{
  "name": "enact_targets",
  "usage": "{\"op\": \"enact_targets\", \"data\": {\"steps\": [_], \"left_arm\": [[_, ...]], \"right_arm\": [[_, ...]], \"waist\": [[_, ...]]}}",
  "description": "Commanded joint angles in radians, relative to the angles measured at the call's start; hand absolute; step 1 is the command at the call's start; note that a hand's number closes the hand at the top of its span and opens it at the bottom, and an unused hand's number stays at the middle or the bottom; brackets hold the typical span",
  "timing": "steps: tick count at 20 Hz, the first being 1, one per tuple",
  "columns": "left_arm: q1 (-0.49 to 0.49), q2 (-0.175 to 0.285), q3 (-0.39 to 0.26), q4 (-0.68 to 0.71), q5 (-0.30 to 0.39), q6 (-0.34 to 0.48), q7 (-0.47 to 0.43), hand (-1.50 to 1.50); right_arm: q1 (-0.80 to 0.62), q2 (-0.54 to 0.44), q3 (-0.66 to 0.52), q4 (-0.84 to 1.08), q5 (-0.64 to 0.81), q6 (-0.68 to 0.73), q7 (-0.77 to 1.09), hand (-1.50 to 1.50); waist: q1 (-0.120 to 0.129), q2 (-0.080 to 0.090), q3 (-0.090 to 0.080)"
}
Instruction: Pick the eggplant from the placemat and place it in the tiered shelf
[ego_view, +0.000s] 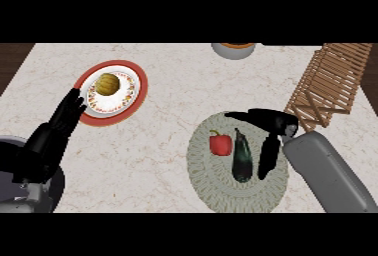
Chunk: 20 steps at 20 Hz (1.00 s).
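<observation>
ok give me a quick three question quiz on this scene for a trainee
1. True or false: the eggplant already lies in the tiered shelf.
2. What lies next to the eggplant on the placemat? A) red pepper B) banana C) cup
3. Fill in: the hand nearest the eggplant is the robot's ____ hand.

Key: 1 false, it lies on the placemat. 2 A. 3 right; the right hand is over the placemat.
</observation>
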Motion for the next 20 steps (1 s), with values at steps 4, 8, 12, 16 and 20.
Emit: {"op": "enact_targets", "data": {"steps": [4, 8, 12, 16, 20], "left_arm": [[-0.057, -0.038, 0.006, 0.036, -0.017, 0.004, 0.019, 0.00], [0.021, -0.002, 0.048, -0.002, -0.014, -0.054, -0.021, 0.00], [0.018, -0.061, 0.019, 0.002, -0.061, -0.028, -0.046, 0.00], [-0.034, -0.042, 0.063, 0.093, -0.044, -0.067, -0.048, 0.00], [-0.031, -0.059, 0.035, -0.008, -0.069, -0.042, 0.030, 0.00]], "right_arm": [[0.017, 0.012, 0.033, 0.055, 0.147, -0.005, -0.016, -1.50], [0.046, -0.024, -0.001, 0.067, 0.170, 0.060, -0.072, -1.50], [0.015, 0.017, -0.041, 0.117, 0.217, 0.059, -0.102, -1.50], [0.079, 0.061, -0.042, 0.033, 0.230, 0.086, -0.048, -1.50], [-0.012, 0.095, -0.039, 0.273, 0.309, 0.016, -0.172, -1.50]], "waist": [[-0.004, 0.001, 0.000], [0.000, 0.000, 0.000], [-0.001, 0.000, 0.000], [-0.006, -0.001, 0.000], [0.005, 0.001, 0.000]]}}
